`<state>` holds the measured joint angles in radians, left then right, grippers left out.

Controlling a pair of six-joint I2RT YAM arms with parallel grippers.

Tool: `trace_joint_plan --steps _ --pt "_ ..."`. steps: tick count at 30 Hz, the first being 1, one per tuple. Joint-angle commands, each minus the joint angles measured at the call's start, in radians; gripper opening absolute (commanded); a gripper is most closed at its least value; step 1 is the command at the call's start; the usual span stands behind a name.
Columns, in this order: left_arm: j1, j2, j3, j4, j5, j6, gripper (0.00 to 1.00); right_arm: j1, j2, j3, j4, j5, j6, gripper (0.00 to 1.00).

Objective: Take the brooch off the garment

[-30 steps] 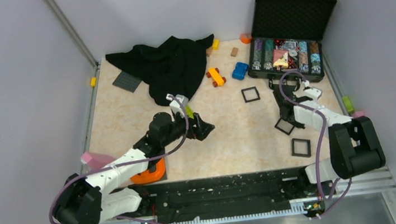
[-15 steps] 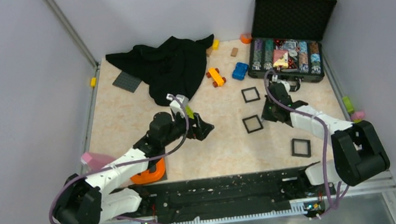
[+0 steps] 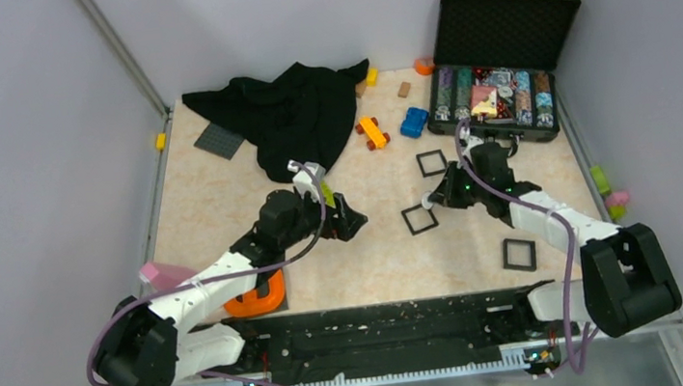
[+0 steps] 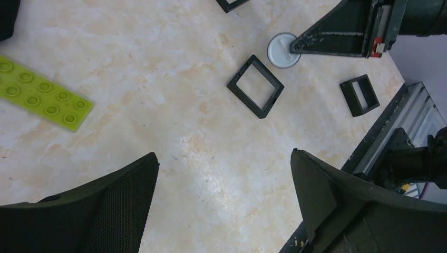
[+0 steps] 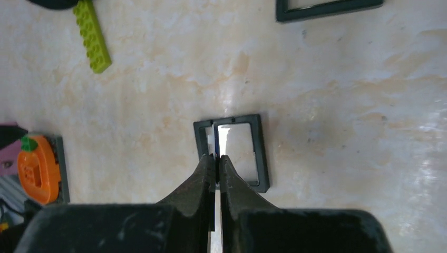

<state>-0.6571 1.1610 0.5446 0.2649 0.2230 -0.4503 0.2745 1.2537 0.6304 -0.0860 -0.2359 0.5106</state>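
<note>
The garment (image 3: 285, 112) is a black cloth heaped at the back left of the table. The brooch (image 4: 283, 50), a small white disc, is off the cloth and pinched at its edge between my right gripper's fingers. It shows as a white spot in the top view (image 3: 427, 203) and edge-on in the right wrist view (image 5: 216, 149). My right gripper (image 3: 436, 200) (image 5: 217, 158) is shut on it, low over a black square frame (image 5: 232, 153) at mid-table. My left gripper (image 3: 346, 222) (image 4: 222, 158) is open and empty over bare table, left of the brooch.
An open case of poker chips (image 3: 501, 97) stands at the back right. Toy cars (image 3: 372, 131) lie near the cloth. Two more black frames (image 3: 432, 162) (image 3: 519, 253) lie on the right. A green brick plate (image 4: 45, 95) and an orange pumpkin (image 3: 256, 300) are by the left arm.
My right arm has swung left from the right side to mid-table, still shut on the white disc. One black frame has shifted left with it. The left arm has not moved.
</note>
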Motion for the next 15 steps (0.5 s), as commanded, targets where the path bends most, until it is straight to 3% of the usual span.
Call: trace_joint_plan --steps 1,15 --pt "0.013 -0.009 0.034 -0.002 0.009 -0.006 0.99 -0.008 0.023 -0.049 0.125 -0.253 -0.078 0.0" --pt "0.023 -0.01 0.046 -0.03 0.039 0.015 0.99 -0.008 0.148 -0.052 0.216 -0.334 -0.115 0.0"
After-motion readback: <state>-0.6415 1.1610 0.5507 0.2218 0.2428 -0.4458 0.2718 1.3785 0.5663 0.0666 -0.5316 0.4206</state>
